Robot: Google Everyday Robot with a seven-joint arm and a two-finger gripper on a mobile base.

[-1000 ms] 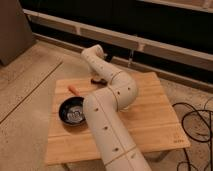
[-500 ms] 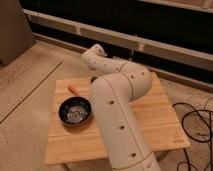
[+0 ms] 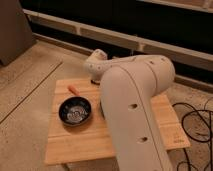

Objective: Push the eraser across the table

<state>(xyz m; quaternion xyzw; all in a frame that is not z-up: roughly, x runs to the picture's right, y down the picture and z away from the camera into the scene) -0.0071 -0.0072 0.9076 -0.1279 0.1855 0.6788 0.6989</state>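
The table (image 3: pixel 75 142) is a low table with a light wooden plank top, in the middle of the camera view. My white arm (image 3: pixel 135 110) reaches over it from the lower right and covers much of the top. My gripper (image 3: pixel 94 80) is at the end of the wrist, low over the table's far edge, mostly hidden by the wrist. The teal-green eraser is not in view; it may be hidden behind the arm.
A black bowl (image 3: pixel 75 110) sits on the left half of the table. A small orange object (image 3: pixel 74 89) lies behind it near the far left corner. Black cables (image 3: pixel 197 120) lie on the floor at right. A dark wall runs behind the table.
My arm has swung closer to the camera and now covers more of the table's middle and right. The wrist has stayed near the far edge. The bowl has not moved.
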